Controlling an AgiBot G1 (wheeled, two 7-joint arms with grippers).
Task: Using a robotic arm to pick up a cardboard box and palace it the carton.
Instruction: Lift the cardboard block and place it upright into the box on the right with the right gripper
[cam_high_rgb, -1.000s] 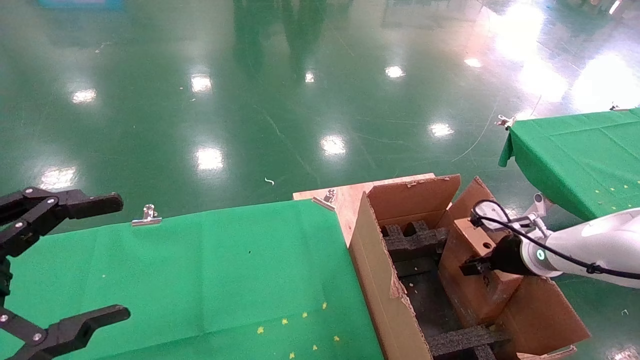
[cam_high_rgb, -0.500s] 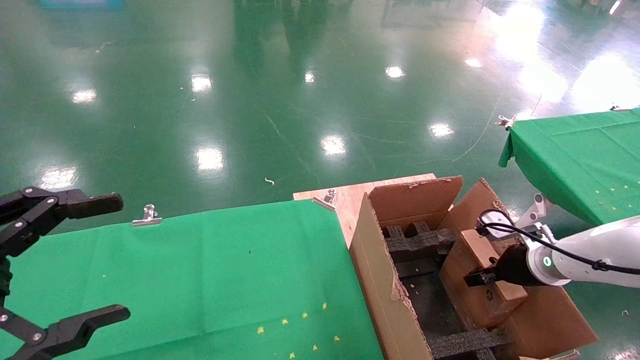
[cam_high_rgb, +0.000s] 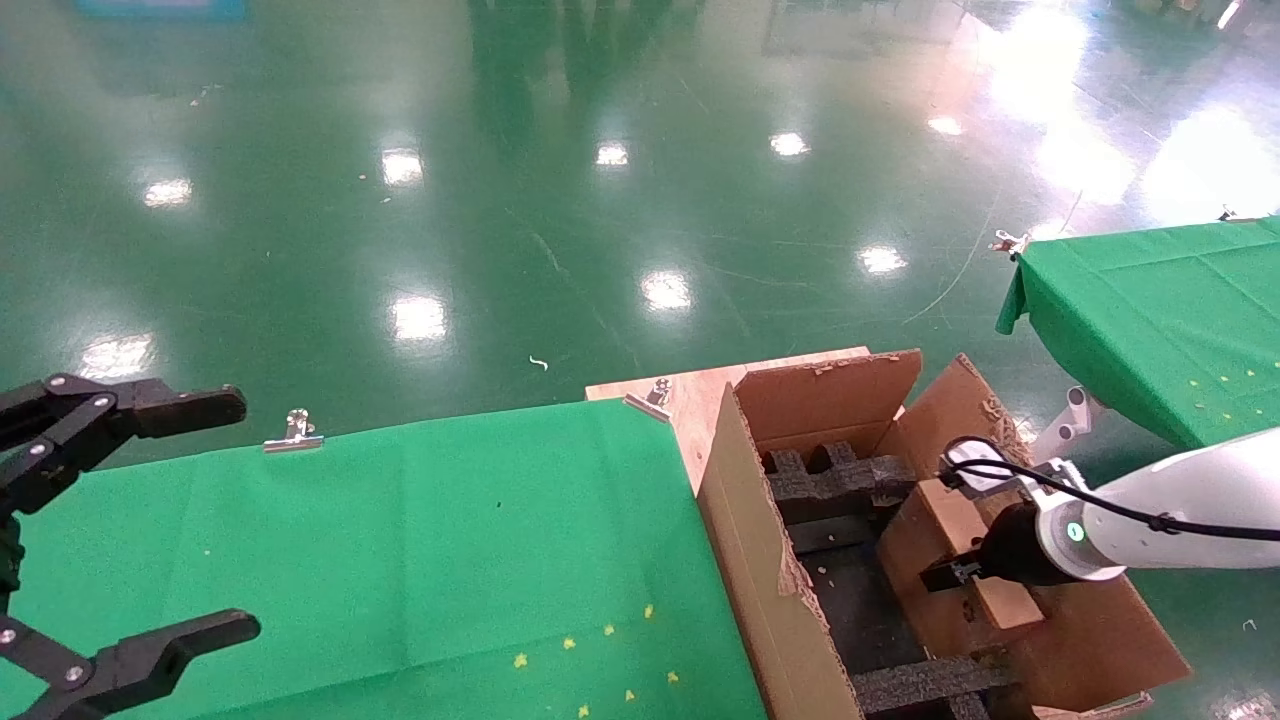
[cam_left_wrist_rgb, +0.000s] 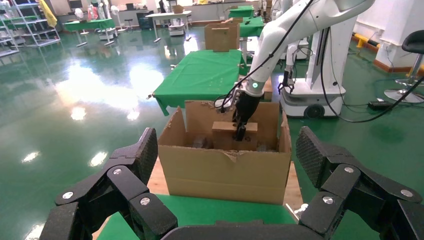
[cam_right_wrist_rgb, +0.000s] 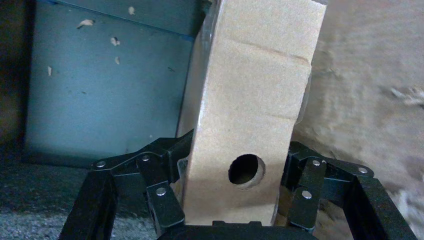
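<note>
Head view: right gripper (cam_high_rgb: 950, 575) clamping cardboard box (cam_high_rgb: 935, 560), box on edge inside carton (cam_high_rgb: 760, 560) near its right wall; I judge placing step, next lower and release. Left gripper (cam_high_rgb: 140, 520) parked over green table (cam_high_rgb: 400, 550), spread wide. Right wrist view: fingers (cam_right_wrist_rgb: 165, 200) pinching box sides. One box, one carton.

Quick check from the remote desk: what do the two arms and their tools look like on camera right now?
The right arm is glossy white with a black cylindrical wrist, a small green indicator light, a black cable looping along it and a grey camera box. Its tool, the right gripper, is black, multi-link, with silver rivets. The left gripper is all black, with jointed links, silver rivets and textured finger pads.
</note>
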